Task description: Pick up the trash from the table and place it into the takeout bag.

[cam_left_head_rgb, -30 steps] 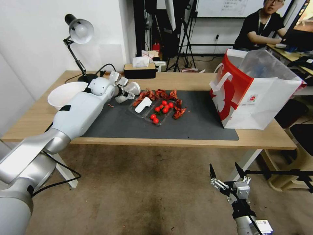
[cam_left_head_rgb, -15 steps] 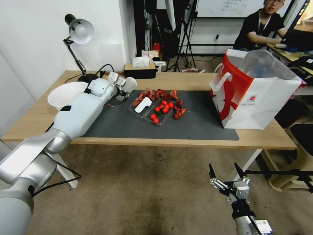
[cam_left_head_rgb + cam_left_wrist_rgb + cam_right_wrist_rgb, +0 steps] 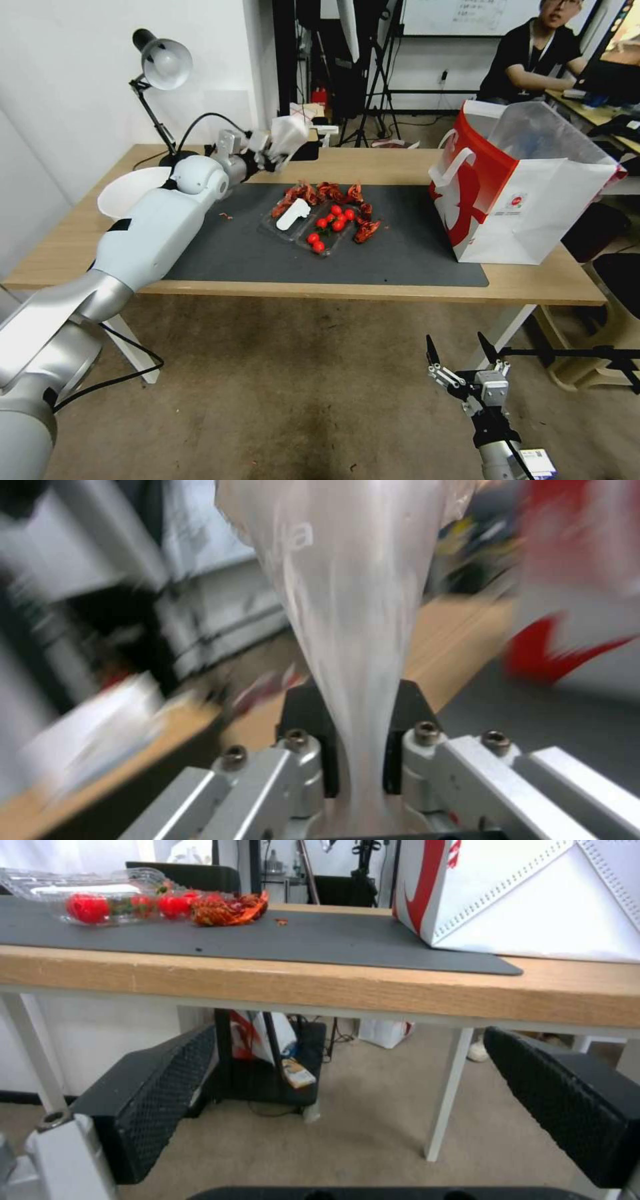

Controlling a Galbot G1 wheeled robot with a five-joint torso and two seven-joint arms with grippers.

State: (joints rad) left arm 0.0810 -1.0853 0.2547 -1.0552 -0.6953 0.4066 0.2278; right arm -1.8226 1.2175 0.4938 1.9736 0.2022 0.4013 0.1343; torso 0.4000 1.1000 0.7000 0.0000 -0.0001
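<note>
**Left arm holds clear cup aloft over the table**

At ten o'clock, the left arm stretches out over the table (image 3: 400, 167), its left gripper (image 3: 267, 152) clenched on a clear plastic cup (image 3: 288, 133) lifted above the dark mat (image 3: 400, 247). The cup's print is too blurred to read. At two o'clock stands the takeout bag (image 3: 527, 193), its small red logo illegible. At five o'clock, in front of the table edge, the right gripper (image 3: 460, 353) hangs with fingers spread.

1. My head camera looks forward and down over the whole tabletop (image 3: 373, 163).
2. My left wrist camera sits close behind my left claw (image 3: 360, 740).
3. My right wrist camera looks straight across from in front of the tabletop's edge, sharing the takeout bag (image 3: 533, 895) with my head view.
</note>
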